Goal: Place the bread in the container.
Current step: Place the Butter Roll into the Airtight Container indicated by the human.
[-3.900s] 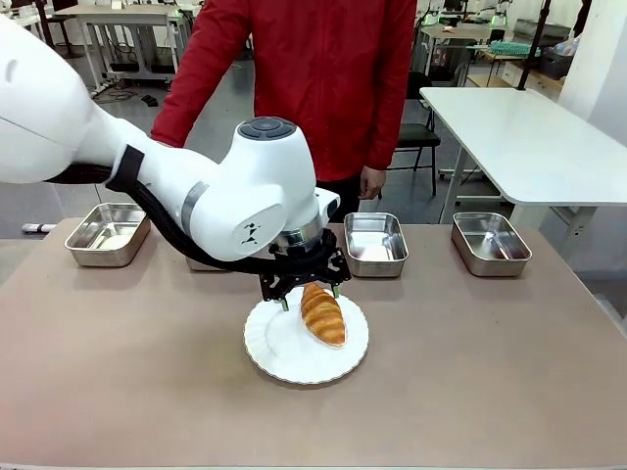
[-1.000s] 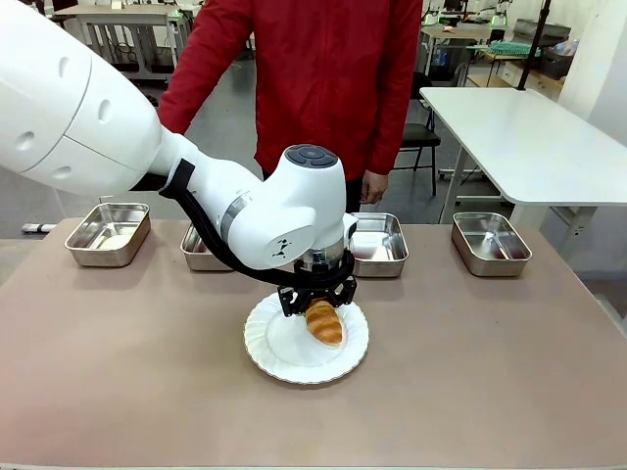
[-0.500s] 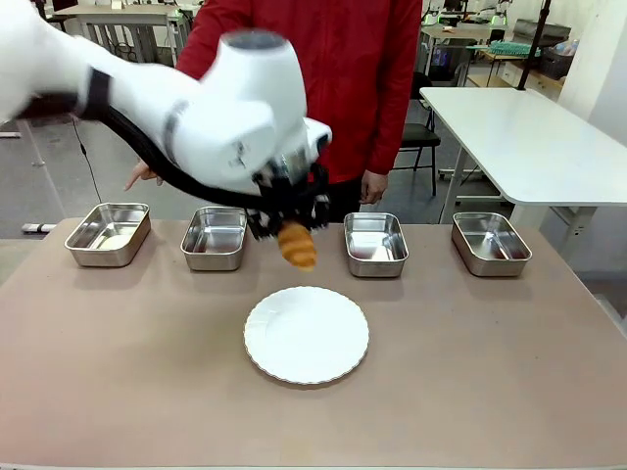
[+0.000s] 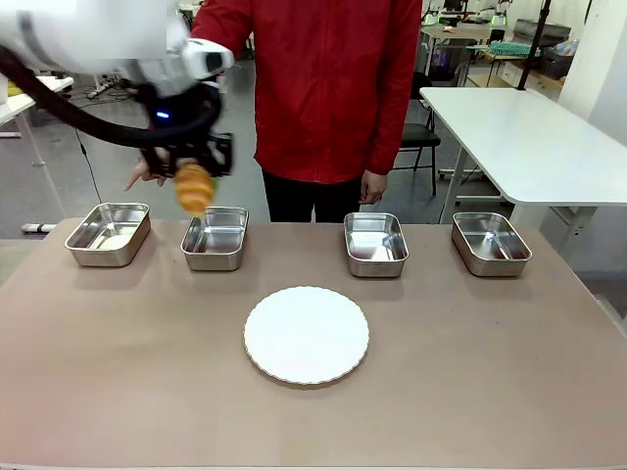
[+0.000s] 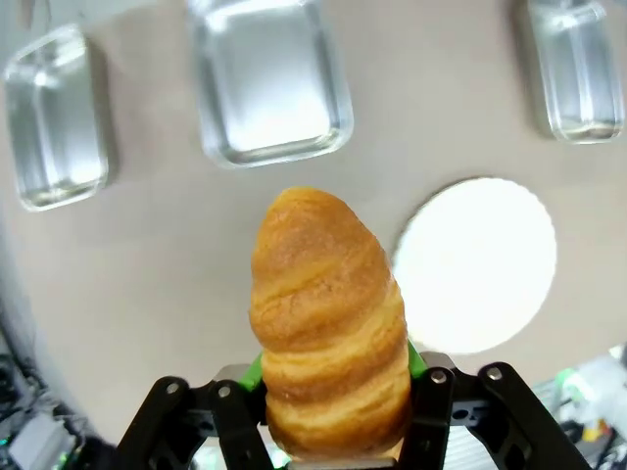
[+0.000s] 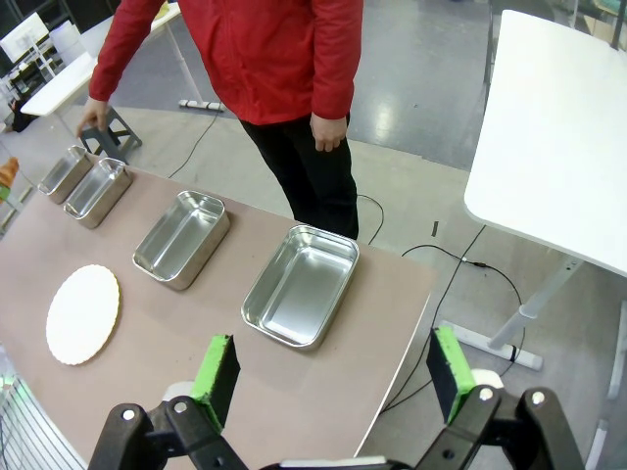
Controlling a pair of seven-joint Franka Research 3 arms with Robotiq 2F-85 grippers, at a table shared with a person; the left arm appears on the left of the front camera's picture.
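Front view: the left gripper (image 4: pixel 193 168) hangs high with the bread (image 4: pixel 194 188) clamped, still on its way to the container (image 4: pixel 216 238). Left wrist view: the jaws pinch the bread's base, with the second pan from the left straight ahead. Right wrist view: the right gripper (image 6: pixel 334 368) has its fingers spread wide.

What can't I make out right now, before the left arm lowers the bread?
- Front view: left gripper motion-blurred; its hold on the bread unclear.
- Left wrist view: bread covers most of the green pads; middle pan cut by the top edge.
- Right wrist view: two farthest pans too small to see inside.
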